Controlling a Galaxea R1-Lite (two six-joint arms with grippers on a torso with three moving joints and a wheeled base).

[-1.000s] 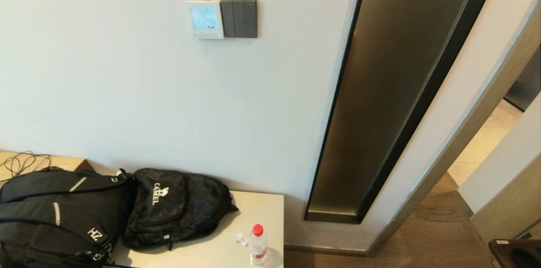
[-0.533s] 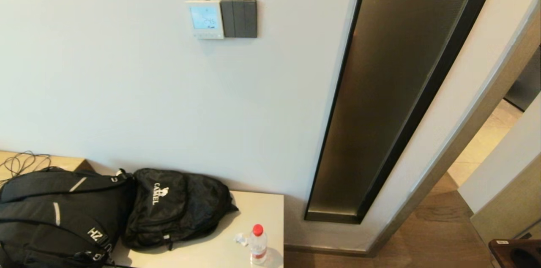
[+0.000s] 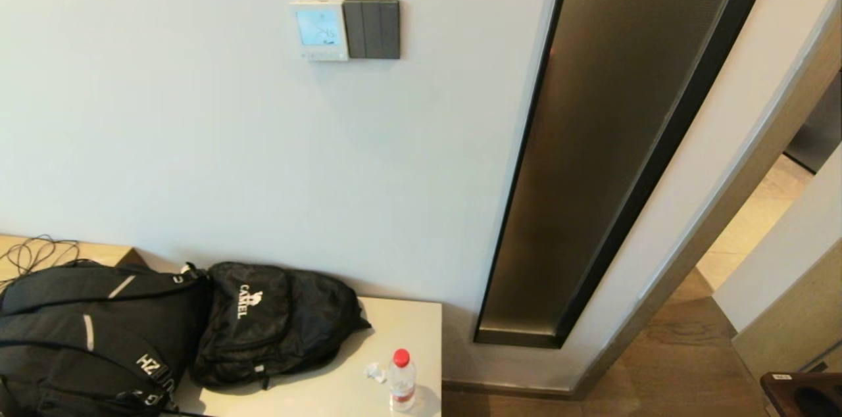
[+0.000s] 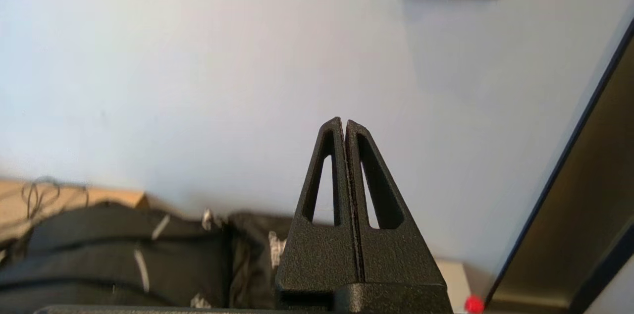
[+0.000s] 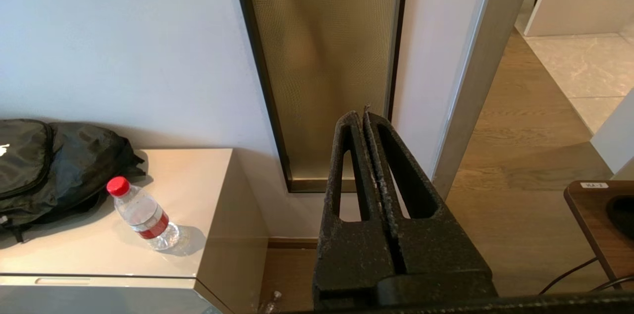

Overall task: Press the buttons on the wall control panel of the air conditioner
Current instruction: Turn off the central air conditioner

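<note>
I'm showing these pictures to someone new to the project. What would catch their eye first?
Probably the air conditioner's wall control panel, its pale blue screen lit high on the plain wall beside a dark grey switch plate. Next, the black backpacks on the cabinet below, with a red-capped water bottle near its edge. Each wrist view is dominated by a shut claw: left claw, right claw.

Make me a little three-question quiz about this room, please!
1. True or false: the air conditioner's wall control panel has a lit screen.
2. What sits directly beside the panel? A) dark grey switch plate B) mirror C) clock
3. Fill in: the water bottle has a ____ cap.

Key: 1 true. 2 A. 3 red.

Bonus fact: the left gripper and right gripper both have jaws shut, away from the wall.
</note>
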